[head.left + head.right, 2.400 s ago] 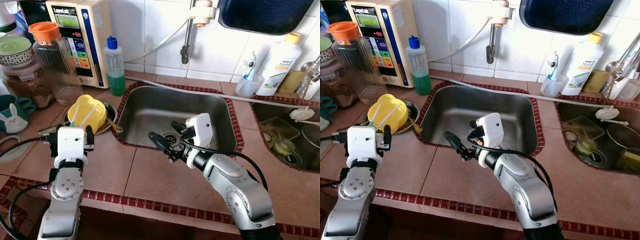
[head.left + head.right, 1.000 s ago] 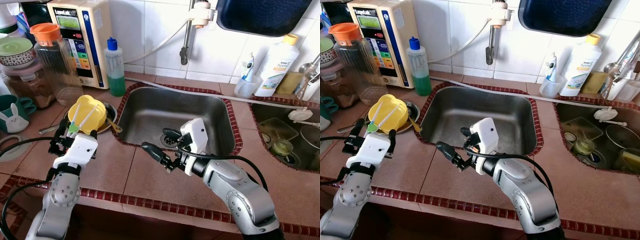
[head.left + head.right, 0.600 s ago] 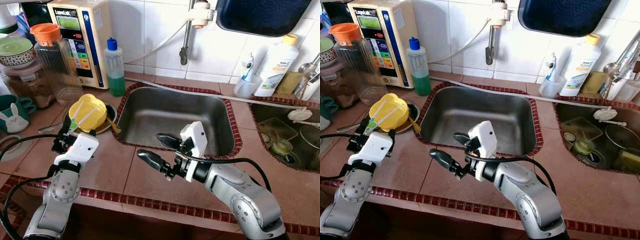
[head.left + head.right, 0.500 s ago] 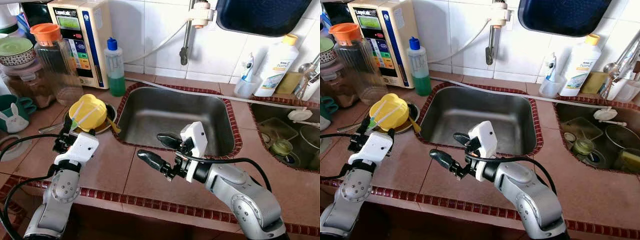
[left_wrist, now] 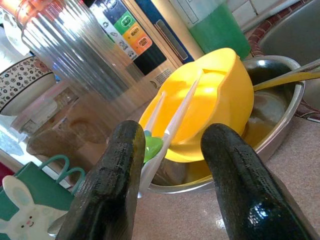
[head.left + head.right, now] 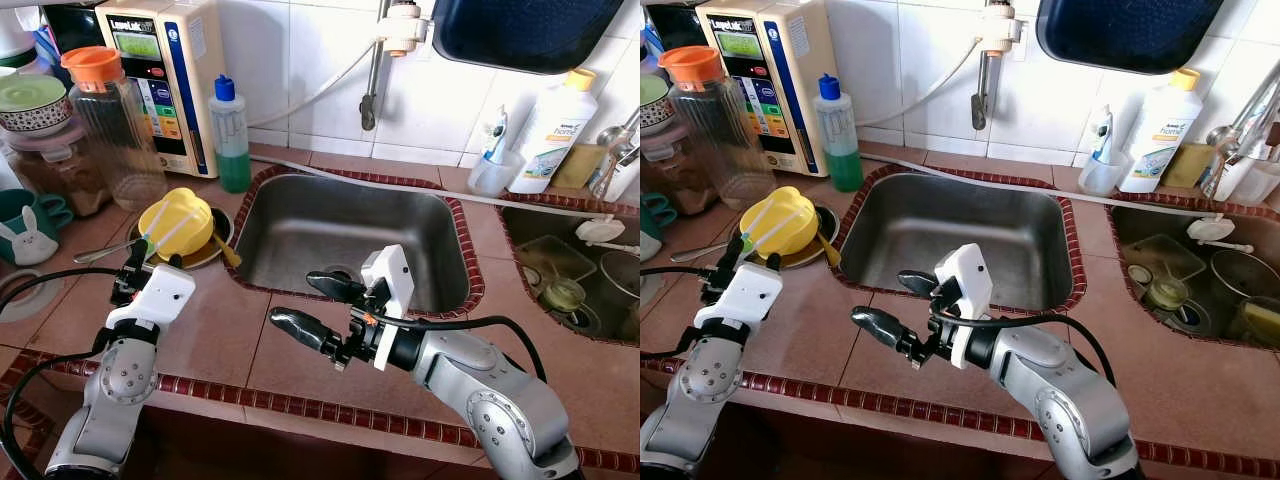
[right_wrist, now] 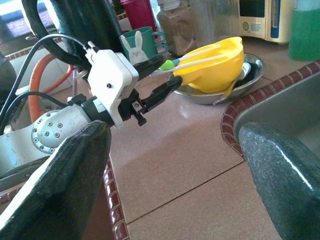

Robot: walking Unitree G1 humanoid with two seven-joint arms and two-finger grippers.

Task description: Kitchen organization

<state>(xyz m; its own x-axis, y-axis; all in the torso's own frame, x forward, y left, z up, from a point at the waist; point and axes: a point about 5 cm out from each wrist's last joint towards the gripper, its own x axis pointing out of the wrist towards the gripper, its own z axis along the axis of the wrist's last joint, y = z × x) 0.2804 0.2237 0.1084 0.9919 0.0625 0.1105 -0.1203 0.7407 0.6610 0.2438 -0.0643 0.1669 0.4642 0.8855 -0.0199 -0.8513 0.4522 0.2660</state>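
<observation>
head eyes look down over the counter; both wrist views, low, share the yellow bowl (image 5: pixel 210 100).

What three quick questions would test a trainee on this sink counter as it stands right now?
1. True or false: the left gripper has closed on the yellow bowl.
2. What does the yellow bowl sit in?
3. Which stands nearest the green soap bottle? A) the water purifier B) the white detergent bottle C) the bunny mug

Key:
1. False. Its fingers are open just short of the bowl, either side of the white tongs lying across it.
2. A metal dish left of the sink.
3. A.
</observation>
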